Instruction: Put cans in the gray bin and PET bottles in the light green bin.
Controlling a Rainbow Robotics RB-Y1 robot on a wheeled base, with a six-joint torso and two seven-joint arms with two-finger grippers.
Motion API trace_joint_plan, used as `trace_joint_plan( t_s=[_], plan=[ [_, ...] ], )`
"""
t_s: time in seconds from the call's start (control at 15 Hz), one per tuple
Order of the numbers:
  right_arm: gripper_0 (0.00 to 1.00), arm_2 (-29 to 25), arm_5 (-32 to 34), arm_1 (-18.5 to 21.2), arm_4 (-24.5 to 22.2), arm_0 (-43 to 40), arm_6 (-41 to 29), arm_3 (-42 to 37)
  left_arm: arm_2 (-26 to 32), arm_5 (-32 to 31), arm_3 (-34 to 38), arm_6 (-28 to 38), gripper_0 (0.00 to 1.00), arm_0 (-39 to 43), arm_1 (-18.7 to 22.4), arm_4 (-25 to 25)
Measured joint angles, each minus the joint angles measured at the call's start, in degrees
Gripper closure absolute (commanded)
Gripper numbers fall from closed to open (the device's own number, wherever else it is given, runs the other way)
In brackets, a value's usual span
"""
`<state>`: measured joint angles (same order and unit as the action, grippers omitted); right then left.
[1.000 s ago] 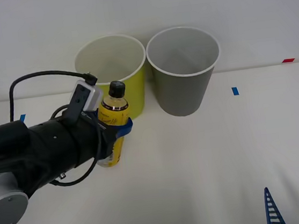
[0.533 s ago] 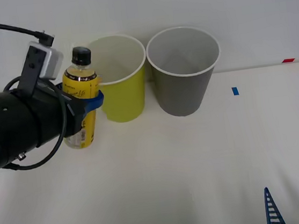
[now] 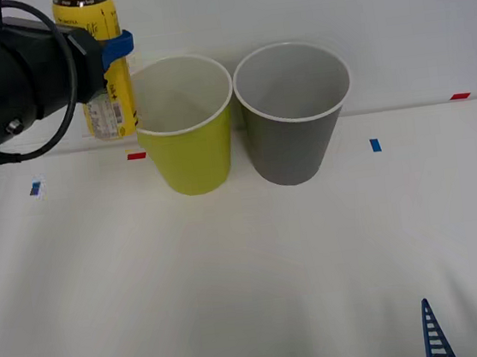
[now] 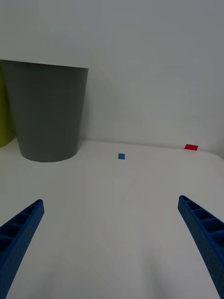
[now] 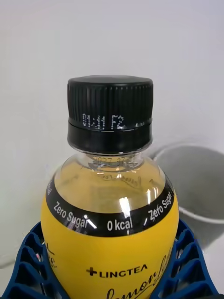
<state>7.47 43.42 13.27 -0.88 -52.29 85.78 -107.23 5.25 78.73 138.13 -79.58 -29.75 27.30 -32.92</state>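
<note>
1. Currently the step in hand is the transport of the PET bottle to the light green bin. The left gripper holds the bottle upright and clear of the table, beside and above the rim of the light green bin on the side away from the gray bin.
2. The bottle's base sits at about rim height, so by judgement the lift appears sufficient. The next move calls for a sideways shift to bring the bottle over the mouth of the light green bin, then a release.
3. Care is needed to clear the white rim and to stop short of the gray bin, which stands just beside the green one.
4. Left jaws: closed around the yellow-labelled body of the bottle, below its shoulder. In the left wrist view the blue fingers cradle both sides, with the black cap free above them.
5. Right gripper: parked low over the near table, jaws spread wide, holding and touching nothing.
</note>
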Motion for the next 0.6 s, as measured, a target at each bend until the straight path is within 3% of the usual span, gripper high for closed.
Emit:
trace_joint_plan(
  t_s=[0.2, 0.6],
  plan=[
    [0.00, 0.00, 0.00, 0.00, 0.00, 0.00, 0.00, 0.00, -4.71, -8.65, -5.77, 0.67, 1.00, -3.37, 1.62, 7.81],
    [0.00, 0.00, 0.00, 0.00, 0.00, 0.00, 0.00, 0.00, -11.42, -23.08, -19.63, 2.21, 1.00, -8.71, 1.92, 10.24]
  ],
)
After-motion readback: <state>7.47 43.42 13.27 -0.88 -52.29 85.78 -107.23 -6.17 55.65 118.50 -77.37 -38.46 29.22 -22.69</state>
